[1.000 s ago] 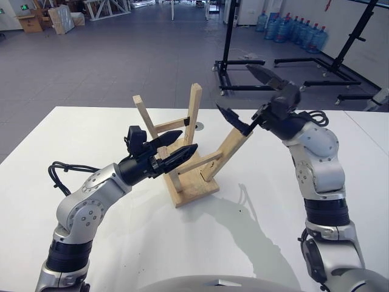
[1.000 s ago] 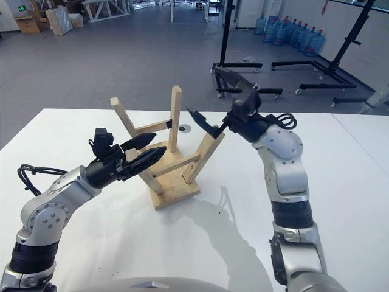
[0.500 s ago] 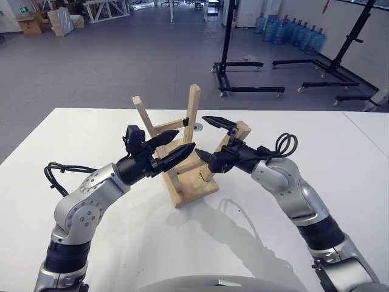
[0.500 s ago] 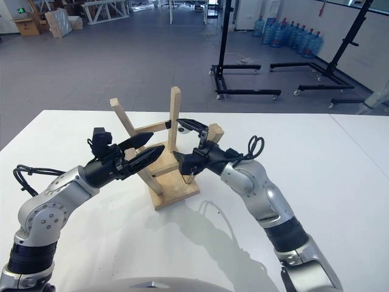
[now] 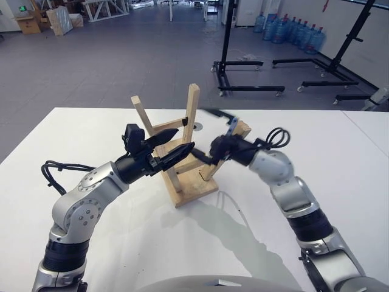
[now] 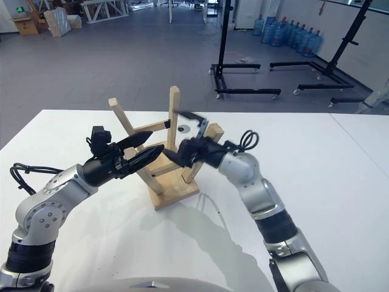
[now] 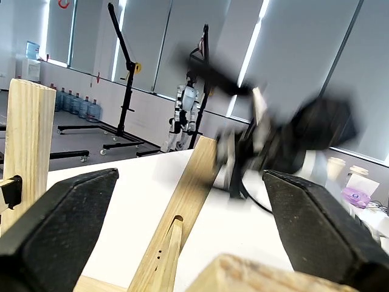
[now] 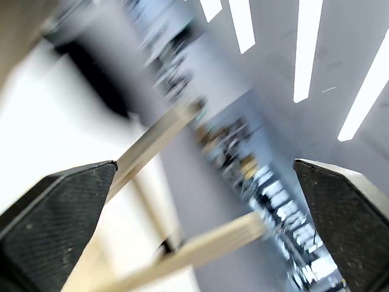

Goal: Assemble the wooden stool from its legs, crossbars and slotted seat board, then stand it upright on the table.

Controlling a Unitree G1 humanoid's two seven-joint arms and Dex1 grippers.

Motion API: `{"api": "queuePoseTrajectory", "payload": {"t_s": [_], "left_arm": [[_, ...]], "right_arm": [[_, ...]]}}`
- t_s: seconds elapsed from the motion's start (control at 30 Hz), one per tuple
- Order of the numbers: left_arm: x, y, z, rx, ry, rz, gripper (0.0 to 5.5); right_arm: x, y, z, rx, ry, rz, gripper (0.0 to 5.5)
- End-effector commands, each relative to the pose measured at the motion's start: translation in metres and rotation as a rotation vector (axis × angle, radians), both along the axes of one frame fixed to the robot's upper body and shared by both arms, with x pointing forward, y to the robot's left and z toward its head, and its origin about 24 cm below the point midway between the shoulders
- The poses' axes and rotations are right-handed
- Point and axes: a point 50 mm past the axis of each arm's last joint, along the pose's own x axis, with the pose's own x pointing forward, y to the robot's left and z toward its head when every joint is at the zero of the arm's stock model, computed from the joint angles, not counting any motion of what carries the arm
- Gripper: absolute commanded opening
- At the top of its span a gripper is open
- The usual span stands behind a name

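Note:
The wooden stool lies upside down mid-table, its seat board (image 5: 196, 187) flat on the white table (image 5: 340, 176) and its legs (image 5: 192, 113) pointing up, joined by crossbars (image 5: 168, 127). My left gripper (image 5: 185, 139) is open at the stool's left side, level with the crossbars; in its wrist view the black fingers (image 7: 58, 226) frame a slanted leg (image 7: 189, 189). My right gripper (image 5: 200, 132) comes in from the right, open and blurred, its fingers spread among the legs. In the right wrist view, wooden bars (image 8: 157, 135) pass between its fingers (image 8: 53, 208).
Black wheeled racks (image 5: 248, 64) and blue water bottles (image 5: 290, 30) stand on the floor beyond the table's far edge. A small grey disc (image 5: 199, 126) sits on the table behind the stool. A black cable (image 5: 58, 172) loops beside my left arm.
My right arm has swung down from a raised pose at the right and pushed its open gripper in among the stool's legs. The left gripper has barely moved.

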Motion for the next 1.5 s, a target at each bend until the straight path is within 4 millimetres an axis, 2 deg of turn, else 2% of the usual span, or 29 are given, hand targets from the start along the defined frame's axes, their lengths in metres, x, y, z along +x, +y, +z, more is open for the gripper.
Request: {"api": "queuePoseTrajectory", "payload": {"t_s": [0.03, 0.1, 0.17, 0.27, 0.37, 0.43, 0.5, 0.63, 0.73, 0.8, 0.97, 1.1, 1.3, 1.4, 1.5], "left_arm": [[0.002, 0.006, -0.020, 0.083, 0.099, 0.036, 4.33], [0.002, 0.005, -0.019, 0.082, 0.096, 0.034, 4.33], [0.002, 0.004, -0.019, 0.082, 0.088, 0.028, 4.33], [0.003, 0.002, -0.019, 0.084, 0.087, 0.024, 4.33], [0.003, 0.002, -0.020, 0.085, 0.087, 0.023, 4.33], [0.003, 0.002, -0.019, 0.087, 0.085, 0.024, 4.33], [0.004, 0.003, -0.018, 0.088, 0.079, 0.026, 4.33], [0.004, 0.002, -0.018, 0.092, 0.074, 0.026, 4.33], [0.003, 0.000, -0.016, 0.088, 0.060, 0.023, 4.33], [0.003, -0.001, -0.015, 0.092, 0.057, 0.017, 4.33], [0.003, 0.000, -0.015, 0.098, 0.054, 0.012, 4.33], [0.004, -0.002, -0.017, 0.103, 0.055, 0.006, 4.33], [0.013, -0.011, -0.014, 0.121, 0.044, -0.030, 4.33], [0.014, -0.005, -0.013, 0.130, 0.034, 0.009, 4.33], [0.015, 0.002, -0.010, 0.128, 0.015, 0.053, 4.33]], "right_arm": [[-0.004, -0.034, 0.075, 0.315, -0.159, 0.031, 5.35], [0.009, -0.058, 0.078, 0.371, -0.103, -0.033, 5.35], [0.027, -0.092, 0.063, 0.487, 0.077, -0.057, 5.35], [0.045, -0.140, 0.011, 0.577, 0.372, -0.094, 5.35], [0.046, -0.153, -0.034, 0.573, 0.599, -0.050, 5.35], [0.044, -0.149, -0.050, 0.568, 0.676, -0.022, 5.35], [0.042, -0.134, -0.061, 0.594, 0.734, 0.031, 5.35], [0.030, -0.091, -0.074, 0.584, 0.846, 0.196, 5.35], [0.012, -0.049, -0.085, 0.495, 0.951, 0.358, 5.35], [0.003, -0.033, -0.089, 0.454, 0.989, 0.415, 5.35], [0.003, -0.026, -0.089, 0.440, 0.992, 0.408, 5.35], [0.006, -0.010, -0.086, 0.409, 0.982, 0.426, 5.35], [-0.001, 0.013, -0.084, 0.360, 0.987, 0.482, 5.35], [0.001, 0.007, -0.086, 0.354, 0.978, 0.438, 5.35], [0.016, -0.016, -0.086, 0.391, 0.916, 0.284, 5.35]]}}
